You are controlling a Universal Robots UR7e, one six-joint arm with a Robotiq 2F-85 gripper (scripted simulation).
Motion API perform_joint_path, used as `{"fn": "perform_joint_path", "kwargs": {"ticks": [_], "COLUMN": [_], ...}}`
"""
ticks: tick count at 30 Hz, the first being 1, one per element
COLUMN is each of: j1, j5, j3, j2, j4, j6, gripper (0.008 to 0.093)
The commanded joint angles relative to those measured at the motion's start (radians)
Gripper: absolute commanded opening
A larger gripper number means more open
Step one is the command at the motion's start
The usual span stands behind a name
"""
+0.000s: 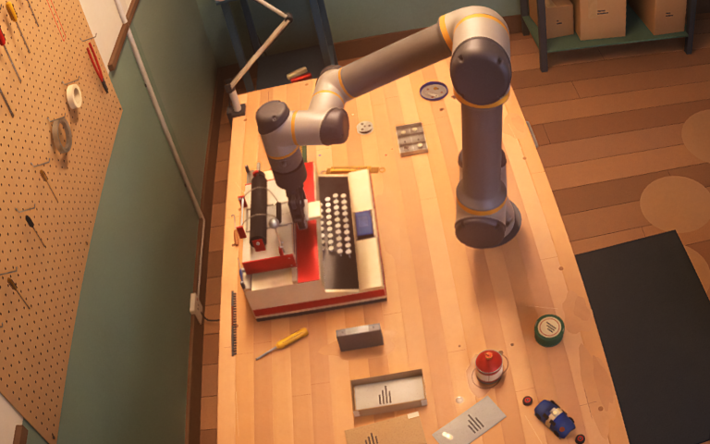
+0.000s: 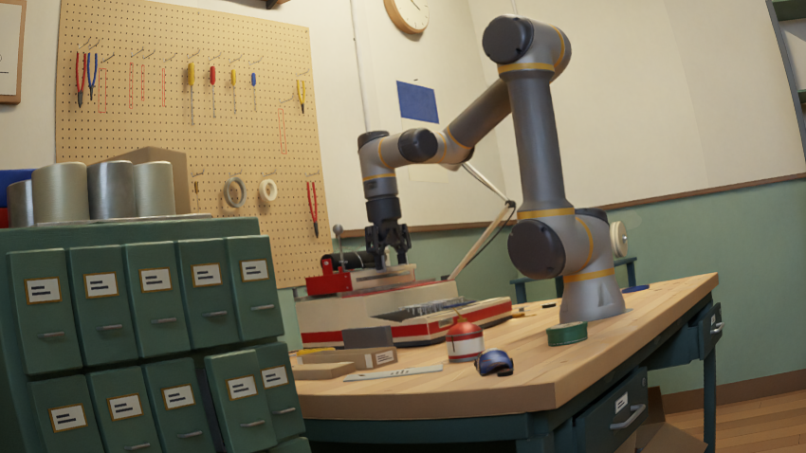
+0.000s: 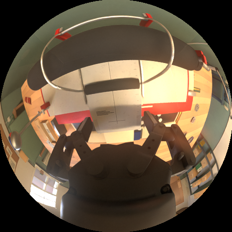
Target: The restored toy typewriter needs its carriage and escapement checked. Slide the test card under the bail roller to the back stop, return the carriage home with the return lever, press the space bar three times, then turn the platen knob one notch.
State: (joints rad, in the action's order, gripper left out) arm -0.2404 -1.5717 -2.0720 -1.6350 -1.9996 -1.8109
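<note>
My gripper [image 3: 117, 124] hangs open and empty over the near edge of the test card [image 3: 114, 105], which lies flat on the typewriter's [image 1: 314, 241] carriage deck. The card's far end runs under the small dark bail roller [image 3: 112, 88], in front of the long black platen [image 3: 114, 53]. The wire bail [image 3: 105, 47] arches over the platen. The return lever [image 3: 16, 139] with its ball end sticks out at the left of the wrist camera. The blue space bar [image 1: 364, 224] sits beyond the rows of round keys [image 1: 336, 224]. The platen knob is at the platen's end [image 1: 257, 244].
A shallow grey tray [image 1: 388, 392] lies near the bench's front edge with loose cards beside it. A yellow screwdriver [image 1: 283, 342], a grey block [image 1: 359, 336], a red-and-white top [image 1: 489, 366], a green tape roll [image 1: 548, 330] and a blue toy car [image 1: 554, 418] are scattered on the bench.
</note>
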Motion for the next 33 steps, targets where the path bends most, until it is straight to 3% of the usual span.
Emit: {"fn": "perform_joint_path", "kwargs": {"ticks": [1, 33], "j1": [0.0, 0.0], "j5": [0.0, 0.0], "j3": [0.0, 0.049], "j2": [0.0, -0.028], "j4": [0.0, 0.074], "j6": [0.0, 0.0], "gripper": [0.0934, 0.0934]}}
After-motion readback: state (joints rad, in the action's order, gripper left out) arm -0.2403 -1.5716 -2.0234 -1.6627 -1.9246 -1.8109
